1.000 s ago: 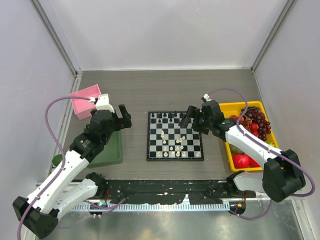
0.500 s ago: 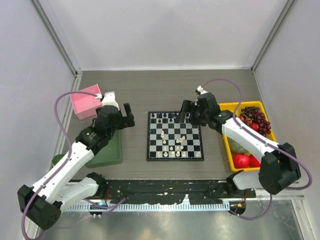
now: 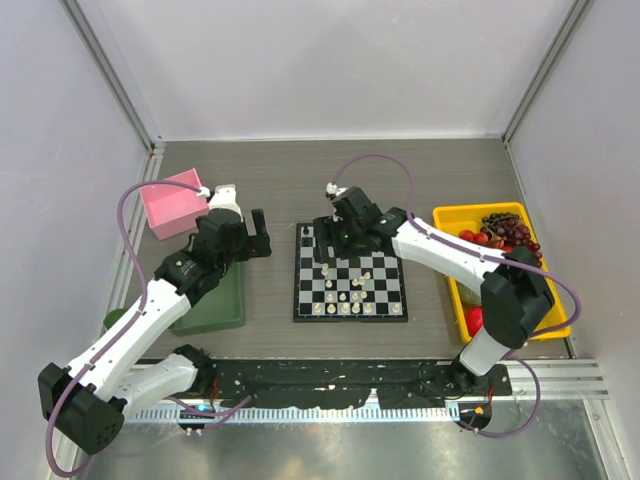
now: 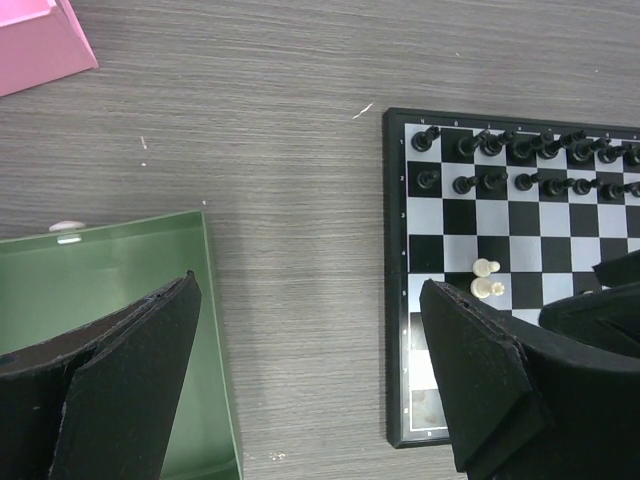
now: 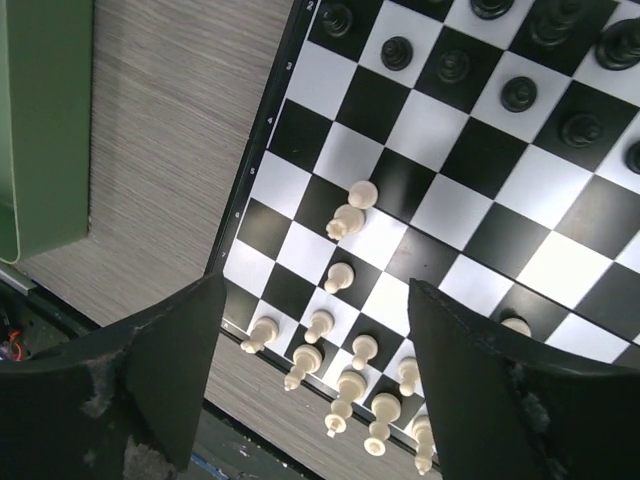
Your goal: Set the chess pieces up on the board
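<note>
The board (image 3: 350, 280) lies flat at the table's middle. Black chess pieces (image 3: 330, 232) stand in its two far rows. Cream-white pieces (image 3: 348, 303) stand in the near rows, with a few loose ones (image 3: 362, 280) in the middle squares. My right gripper (image 3: 334, 240) is open and empty above the board's far-left part. In the right wrist view its fingers (image 5: 150, 370) straddle white pieces (image 5: 345, 215). My left gripper (image 3: 261, 237) is open and empty over bare table left of the board (image 4: 400, 300), and two white pieces (image 4: 487, 280) show beside its right finger (image 4: 490, 390).
A green tray (image 3: 215, 295) lies left of the board, under my left arm. A pink box (image 3: 172, 203) stands at the far left. A yellow bin (image 3: 455, 215) of grapes and red fruit sits right of the board. Grey walls enclose the table.
My right arm has swung left from the board's right edge to over its far-left part. My left gripper has crept a little toward the board.
</note>
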You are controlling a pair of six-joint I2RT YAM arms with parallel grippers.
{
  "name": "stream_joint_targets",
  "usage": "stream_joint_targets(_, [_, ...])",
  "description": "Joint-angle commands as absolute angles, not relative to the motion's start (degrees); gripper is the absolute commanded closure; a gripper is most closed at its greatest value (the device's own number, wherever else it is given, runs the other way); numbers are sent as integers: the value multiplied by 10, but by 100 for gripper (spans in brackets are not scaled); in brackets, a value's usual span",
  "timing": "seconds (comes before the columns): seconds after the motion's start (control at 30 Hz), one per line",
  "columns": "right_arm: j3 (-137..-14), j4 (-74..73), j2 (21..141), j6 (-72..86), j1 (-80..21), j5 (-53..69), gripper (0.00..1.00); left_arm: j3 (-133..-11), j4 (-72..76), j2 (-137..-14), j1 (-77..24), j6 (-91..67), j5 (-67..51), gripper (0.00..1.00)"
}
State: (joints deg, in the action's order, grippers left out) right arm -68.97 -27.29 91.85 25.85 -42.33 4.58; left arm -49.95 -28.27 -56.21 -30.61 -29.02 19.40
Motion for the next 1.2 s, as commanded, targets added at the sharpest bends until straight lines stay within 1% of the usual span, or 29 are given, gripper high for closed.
stream_joint_targets(0.0, [-743, -310, 958, 242, -448, 14, 24, -526, -294, -559, -303, -276, 194, 0])
stream_joint_targets(0.03, [-756, -315, 968, 242, -450, 11, 30, -525, -297, -558, -303, -275, 196, 0])
stream_joint_targets(0.13, [-775, -337, 992, 245, -457, 2, 34, -522, -308, -555, -303, -275, 203, 0])
stream_joint_targets(0.17, [-783, -338, 1004, 244, -458, 2, 38, -523, -309, -555, -303, -275, 205, 0])
stream_joint_targets(0.3, [-800, -353, 1027, 243, -465, 2, 49, -523, -318, -555, -303, -275, 211, 1])
stream_joint_targets(0.37, [-806, -359, 1034, 243, -469, 2, 50, -524, -322, -557, -303, -275, 214, 0])
stream_joint_targets(0.43, [-810, -366, 1042, 242, -474, -23, 52, -526, -325, -559, -302, -274, 216, 0])
stream_joint_targets(0.47, [-811, -365, 1046, 243, -476, -27, 54, -527, -327, -561, -302, -273, 216, 0])
stream_joint_targets(0.63, [-816, -367, 1059, 242, -477, -34, 56, -533, -332, -570, -301, -267, 203, 0])
stream_joint_targets(0.73, [-823, -367, 1067, 235, -477, -38, 60, -537, -335, -580, -301, -265, 189, 0])
stream_joint_targets(0.93, [-828, -365, 1078, 238, -477, -25, 61, -546, -344, -594, -301, -264, 185, 0])
stream_joint_targets(1.03, [-827, -365, 1080, 238, -478, -27, 66, -547, -343, -596, -301, -264, 185, 0])
stream_joint_targets(1.17, [-826, -365, 1084, 238, -479, -25, 67, -548, -342, -596, -300, -264, 185, 1])
